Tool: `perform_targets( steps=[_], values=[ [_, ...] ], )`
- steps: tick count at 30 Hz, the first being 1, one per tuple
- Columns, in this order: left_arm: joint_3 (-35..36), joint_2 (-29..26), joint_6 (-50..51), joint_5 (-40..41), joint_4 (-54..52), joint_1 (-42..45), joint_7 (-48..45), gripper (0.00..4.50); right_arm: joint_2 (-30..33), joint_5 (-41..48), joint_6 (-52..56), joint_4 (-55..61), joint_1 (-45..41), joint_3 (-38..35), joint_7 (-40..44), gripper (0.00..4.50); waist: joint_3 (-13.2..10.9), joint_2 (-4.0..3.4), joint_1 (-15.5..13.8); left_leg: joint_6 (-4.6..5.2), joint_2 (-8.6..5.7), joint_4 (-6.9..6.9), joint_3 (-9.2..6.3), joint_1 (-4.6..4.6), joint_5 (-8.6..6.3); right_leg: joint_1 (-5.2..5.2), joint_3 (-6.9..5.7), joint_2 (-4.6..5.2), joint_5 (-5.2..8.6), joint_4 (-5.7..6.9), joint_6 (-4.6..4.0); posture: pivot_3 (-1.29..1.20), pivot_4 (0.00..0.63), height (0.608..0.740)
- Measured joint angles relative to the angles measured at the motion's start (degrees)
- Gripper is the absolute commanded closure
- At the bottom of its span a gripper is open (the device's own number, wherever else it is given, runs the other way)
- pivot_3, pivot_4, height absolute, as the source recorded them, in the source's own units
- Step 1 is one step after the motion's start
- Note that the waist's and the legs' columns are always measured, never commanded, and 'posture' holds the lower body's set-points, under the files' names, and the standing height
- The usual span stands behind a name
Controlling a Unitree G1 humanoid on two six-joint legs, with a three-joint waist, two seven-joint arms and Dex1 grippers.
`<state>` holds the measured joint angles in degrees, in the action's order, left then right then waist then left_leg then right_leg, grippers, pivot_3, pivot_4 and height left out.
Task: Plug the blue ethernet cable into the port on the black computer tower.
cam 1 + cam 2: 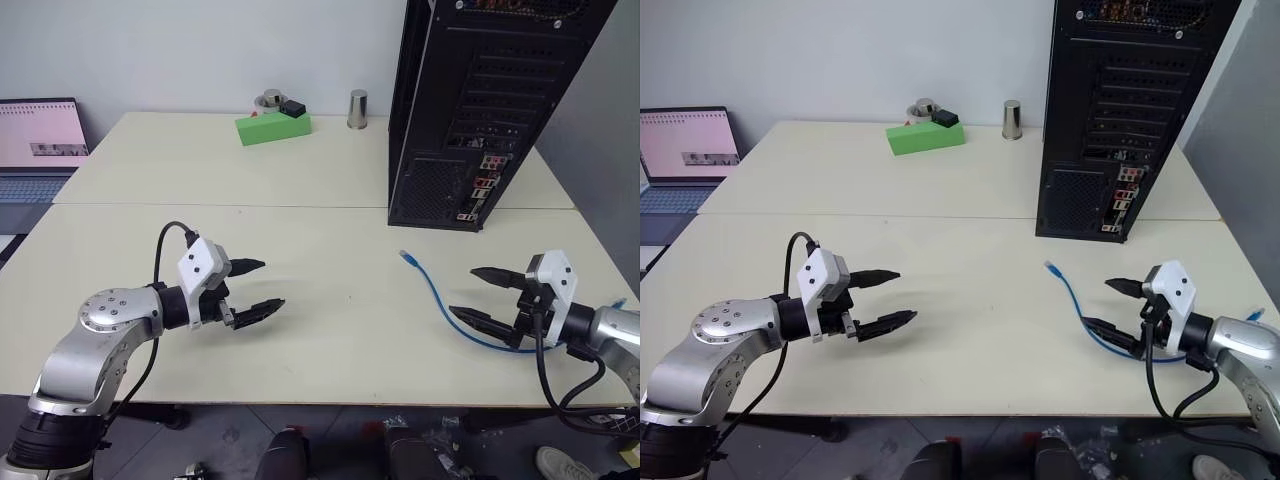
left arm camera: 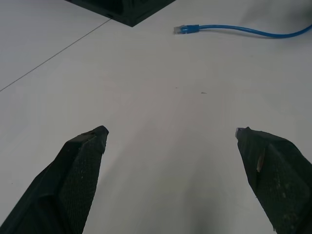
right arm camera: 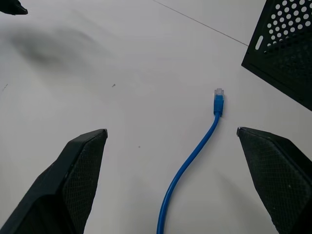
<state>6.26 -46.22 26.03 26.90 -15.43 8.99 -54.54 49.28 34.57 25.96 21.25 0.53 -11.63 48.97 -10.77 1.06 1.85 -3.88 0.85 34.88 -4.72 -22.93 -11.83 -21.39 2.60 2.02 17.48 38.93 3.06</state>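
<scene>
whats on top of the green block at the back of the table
A small black object sits on the green block at its right end. A round grey thing shows just behind it, its lower part hidden by the block.

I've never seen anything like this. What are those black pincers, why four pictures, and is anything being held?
This is a two-armed humanoid robot at a pale table. The two wide pictures come from cameras in its head, looking down over its arms. The two close ones come from cameras on its wrists, each looking out between that arm's own black fingers.

The pincers are its grippers: the left gripper and the right gripper. Both are open and hold nothing.

On the table lies a blue ethernet cable, its plug pointing toward the black computer tower, which stands upright with its rear ports facing the robot. Farther back are a green box, a metal cup and, at the far left, a laptop.
</scene>
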Motion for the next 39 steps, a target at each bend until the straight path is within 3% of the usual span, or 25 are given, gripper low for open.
perform_targets(
  steps=[16,22,27,32,38,39],
  values=[
    [-0.3,0.3,-0.4,-0.3,-1.3,-1.2,-1.0,0.01,-2.8,-1.9,0.6,0.0,-1.5,0.1,-2.6,0.00,0.0,0.01,0.0,0.00,0.01,0.00,0.00,0.00,0.00,0.00,0.00,0.00,0.00,0.00,0.00,0.00,0.150,0.740],
    [-3.5,3.2,-0.9,-1.0,-2.8,0.4,0.1,0.01,-7.7,-6.9,1.0,-1.3,-6.9,7.3,-6.9,0.00,0.0,0.01,0.0,0.00,0.00,0.01,-0.01,-0.01,0.00,-0.01,0.00,-0.01,0.00,0.00,0.00,0.00,0.150,0.740],
    [-4.4,3.9,-2.7,-1.7,-2.7,1.0,-0.1,0.01,-12.6,-10.7,0.9,-7.0,-11.3,11.5,-8.8,0.00,0.0,0.02,0.2,0.00,0.00,0.02,0.00,0.00,0.00,-0.02,0.01,-0.01,-0.01,0.03,-0.01,0.00,0.150,0.740],
    [-6.5,4.9,-4.1,-3.0,-2.4,1.8,-0.2,0.01,-20.6,-18.0,-3.5,-20.5,-18.3,15.3,-14.2,0.00,0.0,0.02,0.1,-0.01,-0.01,0.02,-0.01,-0.02,0.00,-0.04,0.00,-0.02,-0.01,0.05,-0.02,0.00,0.150,0.740],
    [-7.0,5.0,-5.3,-4.0,-1.8,1.9,-0.3,0.01,-23.5,-22.7,-8.2,-29.1,-20.1,16.2,-16.0,0.00,0.0,0.02,0.0,-0.01,-0.02,0.02,0.00,0.00,0.00,-0.02,0.00,0.01,-0.02,0.06,-0.02,0.00,0.150,0.740],
    [-7.0,5.0,-5.4,-4.1,-1.8,1.9,-0.3,0.00,-23.7,-23.1,-8.6,-29.6,-20.4,16.2,-16.4,0.35,0.0,0.02,0.0,0.00,-0.02,0.02,-0.01,0.01,0.00,-0.02,0.00,0.00,-0.02,0.06,-0.02,0.00,0.150,0.740]
  ],
)
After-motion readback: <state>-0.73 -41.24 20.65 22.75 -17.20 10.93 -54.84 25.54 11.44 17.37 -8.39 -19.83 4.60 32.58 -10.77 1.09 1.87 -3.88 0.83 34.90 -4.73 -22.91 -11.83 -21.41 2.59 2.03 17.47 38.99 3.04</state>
